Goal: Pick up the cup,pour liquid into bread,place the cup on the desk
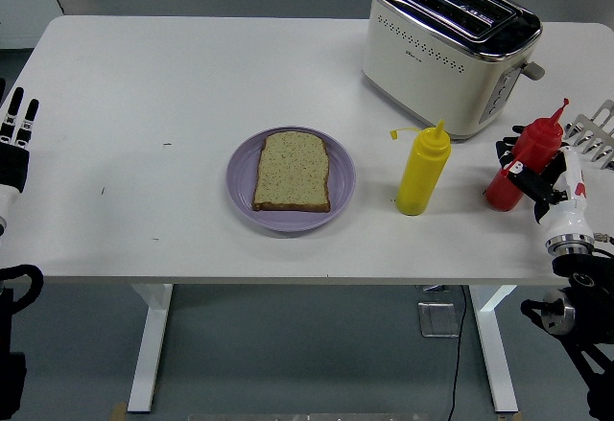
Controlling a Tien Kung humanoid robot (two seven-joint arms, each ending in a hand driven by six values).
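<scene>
In the head view, the right hand (539, 183) is at the right edge of the frame, and its black fingers (518, 170) are curled around the middle of the red squeeze bottle (523, 164). This bottle seems to be the "cup" of the task. It leans, with its nozzle pointing to the upper right, and its base is at the desk (192, 76) or just above it; I cannot tell which.

The bread (293, 172) lies flat on the purple plate (341, 196) in the middle of the frame, well apart from the bottle. The yellow bottle (422, 172) stands between them, and the toaster (446, 47) is behind it.

To do this step well, I think the hand must lift the bottle clearly before carrying it left, passing above or in front of the yellow bottle, and turn the nozzle down only over the bread.

The left hand (14, 148) rests at the left edge, fingers straight and holding nothing.
</scene>
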